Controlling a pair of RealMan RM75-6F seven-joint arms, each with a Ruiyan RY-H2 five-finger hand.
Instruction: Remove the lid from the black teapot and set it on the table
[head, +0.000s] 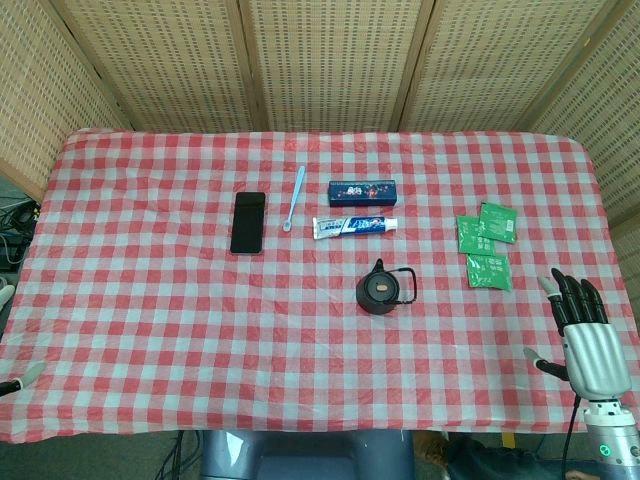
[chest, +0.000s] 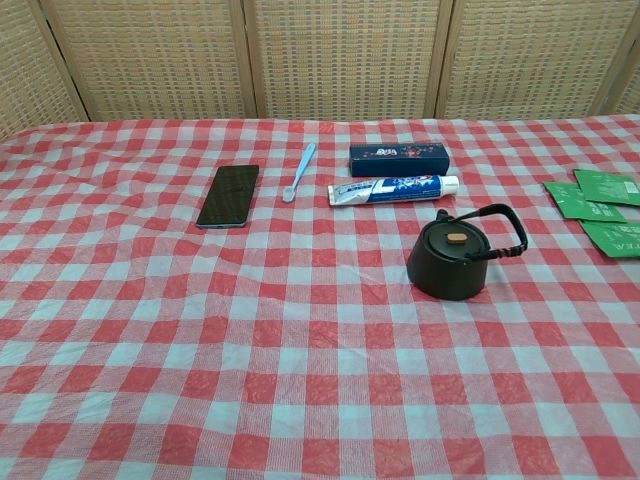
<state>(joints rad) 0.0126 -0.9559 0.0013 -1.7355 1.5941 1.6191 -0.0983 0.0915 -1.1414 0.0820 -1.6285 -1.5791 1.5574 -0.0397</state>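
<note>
The black teapot (head: 380, 289) (chest: 451, 265) stands on the checked cloth right of centre. Its lid (head: 379, 288) (chest: 455, 243), with a small tan knob, sits on top, and the wire handle lies tilted toward the right. My right hand (head: 583, 327) hovers near the table's front right corner, well to the right of the pot, fingers spread and holding nothing. Of my left hand (head: 18, 381) only pale fingertips show at the far left edge, apart and empty. Neither hand appears in the chest view.
Behind the teapot lie a toothpaste tube (head: 355, 226) (chest: 394, 189) and a blue box (head: 363, 190) (chest: 398, 157). A toothbrush (head: 294, 197) (chest: 298, 171) and a black phone (head: 248, 222) (chest: 228, 195) lie to the left. Green sachets (head: 486, 243) (chest: 598, 205) lie to the right.
</note>
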